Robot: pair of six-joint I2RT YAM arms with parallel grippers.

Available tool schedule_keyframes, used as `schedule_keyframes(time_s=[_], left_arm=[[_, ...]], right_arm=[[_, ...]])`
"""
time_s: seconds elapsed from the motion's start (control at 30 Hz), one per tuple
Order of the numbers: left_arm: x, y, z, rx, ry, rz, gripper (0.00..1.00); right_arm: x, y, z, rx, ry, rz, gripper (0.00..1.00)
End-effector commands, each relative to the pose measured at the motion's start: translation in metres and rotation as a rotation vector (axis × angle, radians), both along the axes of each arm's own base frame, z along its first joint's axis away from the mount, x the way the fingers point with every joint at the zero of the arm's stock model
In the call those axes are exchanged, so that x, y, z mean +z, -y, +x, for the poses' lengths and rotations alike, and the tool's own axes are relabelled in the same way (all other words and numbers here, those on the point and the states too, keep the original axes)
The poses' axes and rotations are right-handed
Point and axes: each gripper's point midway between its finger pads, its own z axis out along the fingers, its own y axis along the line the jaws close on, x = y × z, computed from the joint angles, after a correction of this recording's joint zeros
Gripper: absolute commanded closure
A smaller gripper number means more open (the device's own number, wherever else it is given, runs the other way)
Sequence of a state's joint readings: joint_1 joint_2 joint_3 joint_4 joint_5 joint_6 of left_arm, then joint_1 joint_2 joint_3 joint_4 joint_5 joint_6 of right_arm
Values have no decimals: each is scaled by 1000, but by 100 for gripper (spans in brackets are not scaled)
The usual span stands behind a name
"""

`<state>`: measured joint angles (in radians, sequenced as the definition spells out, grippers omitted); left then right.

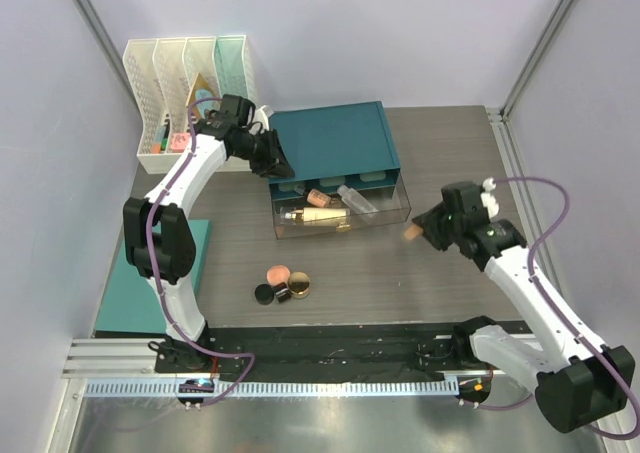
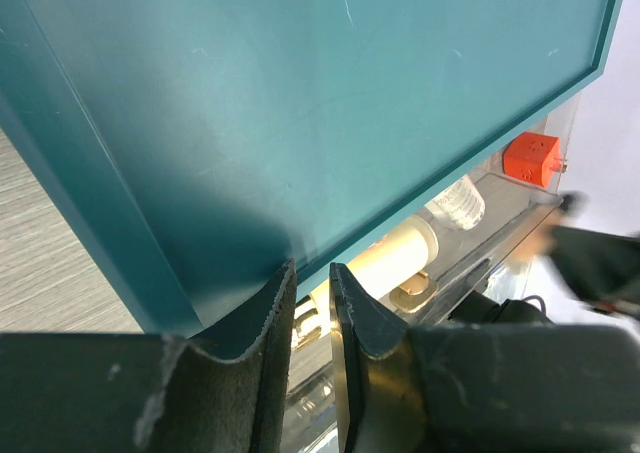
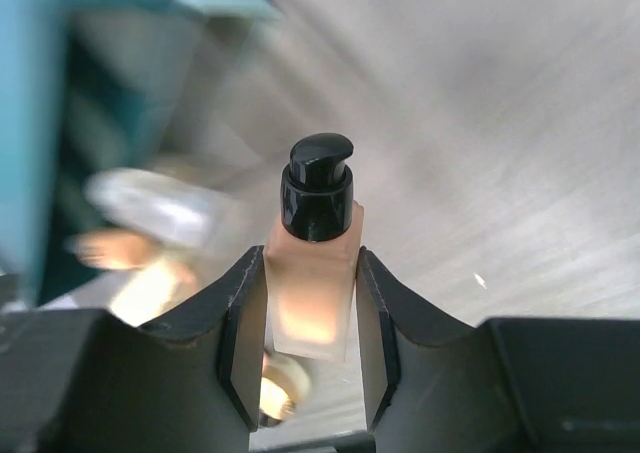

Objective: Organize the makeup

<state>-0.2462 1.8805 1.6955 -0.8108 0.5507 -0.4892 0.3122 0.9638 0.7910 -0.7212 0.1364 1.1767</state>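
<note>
My right gripper [image 1: 422, 231] is shut on a beige foundation bottle [image 3: 310, 283] with a black pump cap [image 3: 318, 188], held in the air just right of the clear case [image 1: 395, 216]. My left gripper [image 1: 283, 163] is part open at the near edge of the case's teal lid [image 1: 335, 138], not holding it; its fingertips [image 2: 283, 291] are slightly apart at that edge [image 2: 311, 268]. Inside the case lie a cream tube [image 2: 400, 253], a clear bottle [image 2: 458, 201] and a small copper-coloured bottle [image 2: 531, 159]. A pink blush compact [image 1: 279, 273], a black jar [image 1: 265, 294] and a gold-rimmed compact [image 1: 298, 287] sit on the table in front of it.
White file racks [image 1: 190, 73] with colourful items stand at the back left, behind the left arm. A teal mat [image 1: 130, 293] lies at the left edge. A black strip [image 1: 330, 358] runs along the near edge between the arm bases.
</note>
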Motion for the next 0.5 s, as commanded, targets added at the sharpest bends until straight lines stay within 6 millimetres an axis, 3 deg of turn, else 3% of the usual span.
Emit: schedule_keyframes(time_s=[0.0,0.03,0.07,0.13,0.17,0.2,0.3,0.47], left_arm=[[-65,-34,-30,27,-210,199,76],[-65,-34,-30,27,-210,199,76],[-65,-34,-29,27,-208,197,76],[-65,-33,-29,26,-211,196,76],[-65,-34,-29,25,-210,198,76],[-65,-33,-28,27,-208,197,76],[-66,-33,-28,25,-209,197,76],[-66,-34,-28,24,-212,199,76]], right_arm=[[81,16,39,19,195,-160,99],[88,17,45,51,205,-202,99],[110,16,54,61,252,-214,99],[117,15,70,85,255,-263,99],[134,14,78,118,292,-294,99],[130,12,89,135,275,-315,99],[144,2,106,205,296,-344,99],[127,-19,128,294,245,-323,99]])
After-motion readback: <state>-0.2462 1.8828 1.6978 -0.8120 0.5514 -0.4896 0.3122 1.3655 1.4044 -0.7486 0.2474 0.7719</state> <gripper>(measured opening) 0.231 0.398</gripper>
